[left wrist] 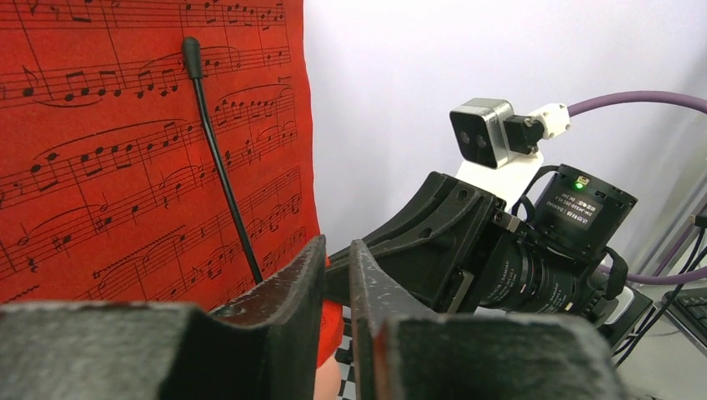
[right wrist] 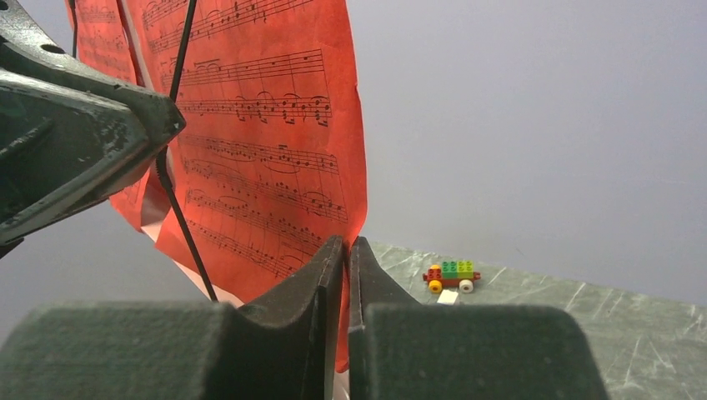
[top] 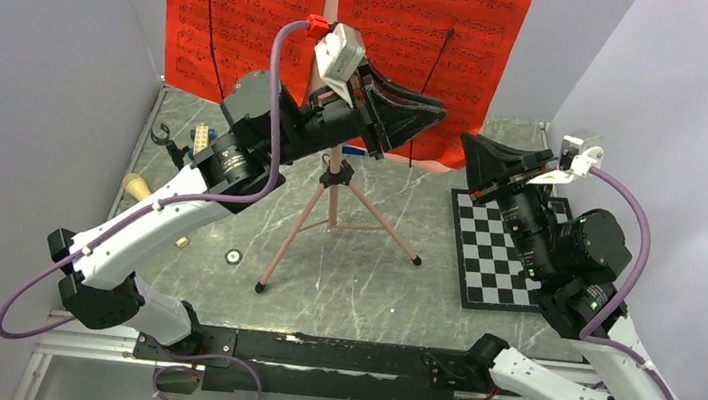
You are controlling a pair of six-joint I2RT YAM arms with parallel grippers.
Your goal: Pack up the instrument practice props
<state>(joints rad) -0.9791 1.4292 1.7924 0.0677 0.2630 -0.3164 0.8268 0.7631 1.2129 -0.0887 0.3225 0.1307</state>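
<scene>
Top external view, largest item first. Worktop point(top: 373, 263): carries everything listed below. Pink music stand point(top: 333, 203): stands upright near the middle on its tripod, not yet folded. Left-hand red page point(top: 235, 15) and right-hand red page point(top: 430, 28): hang side by side on the stand's desk, each crossed by a thin black retaining rod point(left wrist: 221, 167). Chessboard point(top: 500, 252): lies flat to the right, partly under the right arm; forms no part of the job. Left claw point(left wrist: 338, 250): sits at the lower edge of the right-hand red page, jaws drawn close with a slit between and red paper showing in it; cannot tell whether actually pinching. Right claw point(right wrist: 346, 246): presses nearly flat on the same page's lower outer corner, paper clamped between the jaws. Beige microphone point(top: 135, 183): lies at the worktop's left side, partly hidden by the left arm. Toy block car point(right wrist: 450, 275): rests on the worktop close to a wall, well apart.

Step in hand, as judged: securing the right-hand red page for removal. Progress: early. Next move calls for drawing the sheet out from under its rod without tearing it or tipping the stand.
</scene>
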